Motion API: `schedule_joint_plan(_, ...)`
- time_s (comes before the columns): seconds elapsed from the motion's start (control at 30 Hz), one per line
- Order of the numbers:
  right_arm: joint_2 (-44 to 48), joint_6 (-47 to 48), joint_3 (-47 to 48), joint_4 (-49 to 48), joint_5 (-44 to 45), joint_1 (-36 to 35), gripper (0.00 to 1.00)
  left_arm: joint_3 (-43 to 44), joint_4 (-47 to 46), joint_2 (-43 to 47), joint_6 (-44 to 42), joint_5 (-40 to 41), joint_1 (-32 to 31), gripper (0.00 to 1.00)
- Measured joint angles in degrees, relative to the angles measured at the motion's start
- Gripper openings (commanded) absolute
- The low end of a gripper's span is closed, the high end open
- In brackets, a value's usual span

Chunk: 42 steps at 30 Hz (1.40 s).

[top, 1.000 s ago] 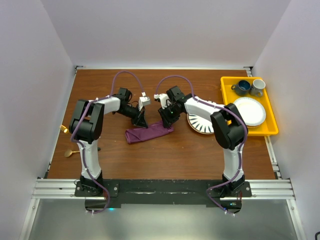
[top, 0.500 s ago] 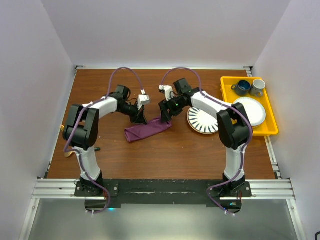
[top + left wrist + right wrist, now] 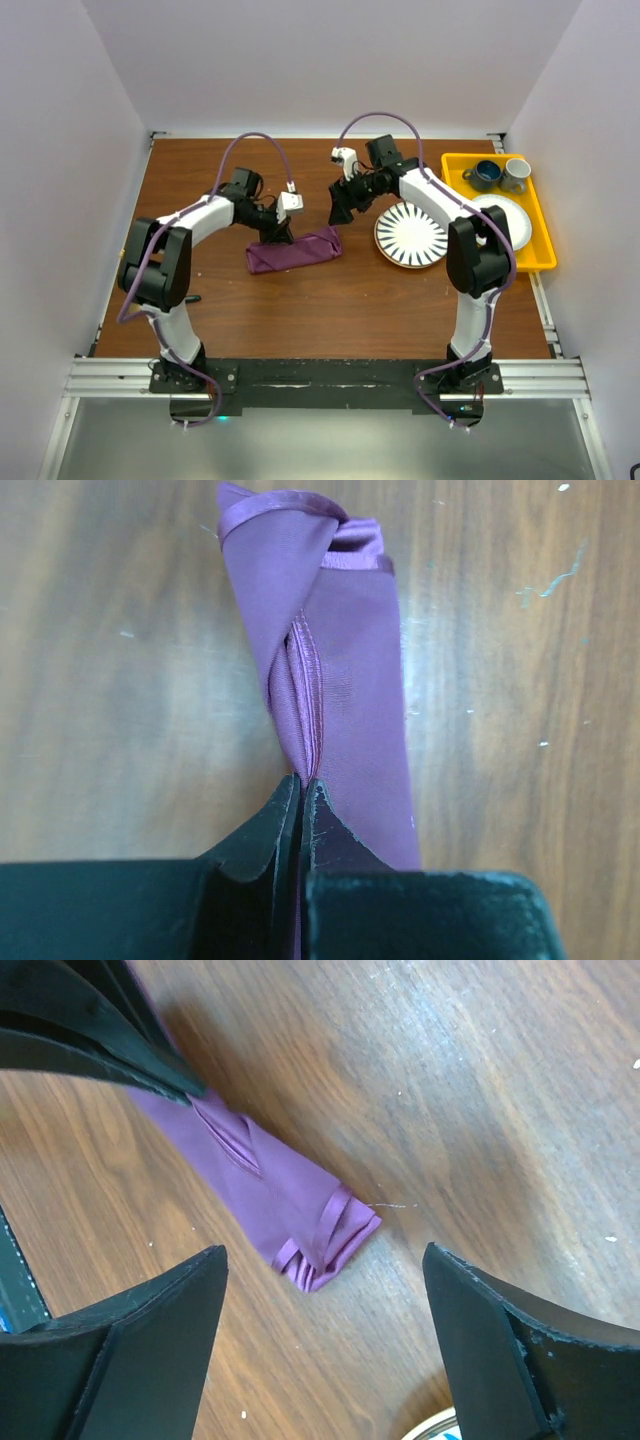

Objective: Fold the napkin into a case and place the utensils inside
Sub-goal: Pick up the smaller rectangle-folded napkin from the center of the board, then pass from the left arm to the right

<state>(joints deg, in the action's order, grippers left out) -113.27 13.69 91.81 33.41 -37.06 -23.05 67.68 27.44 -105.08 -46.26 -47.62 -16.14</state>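
Note:
The plum-purple napkin lies on the table folded into a narrow strip, its right end showing layered hems. My left gripper is shut on a raised fold along the napkin's upper edge; in the left wrist view the fingertips pinch the cloth tight. My right gripper stands open above and behind the strip's right end, with nothing between its fingers. The left gripper's dark fingers show at the top left of the right wrist view. The utensils are hidden in these views.
A striped plate sits right of the napkin; its rim shows under the right gripper. A yellow tray at the back right holds a white plate, a dark mug and a grey mug.
My right gripper has opened, let go of the napkin's right end and pulled up and back to the right. The napkin has settled into a straighter strip, still held by the left gripper.

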Motion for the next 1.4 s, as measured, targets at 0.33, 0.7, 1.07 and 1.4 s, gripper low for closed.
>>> schedule_joint_plan(0.33, -3.9, 7.1, 10.0, 1.0, -2.7, -0.4, 0.89, 0.9, -1.8, 5.4, -7.1, 3.7, -1.8, 0.0)
schedule_joint_plan(0.7, -8.2, 11.2, 12.3, 4.1, -5.3, -3.8, 0.85, -3.1, -9.9, 9.3, -10.6, 8.8, -4.9, 0.0)
schedule_joint_plan(1.07, -11.5, 13.1, 15.6, 6.3, -7.0, -4.1, 0.77, -3.1, -13.2, 9.1, -10.9, 9.8, -4.9, 0.0)
schedule_joint_plan(1.4, -13.8, 14.4, 15.7, 6.4, -6.7, -6.2, 0.5, -3.1, -13.2, 8.2, -10.4, 9.7, -4.9, 0.0)
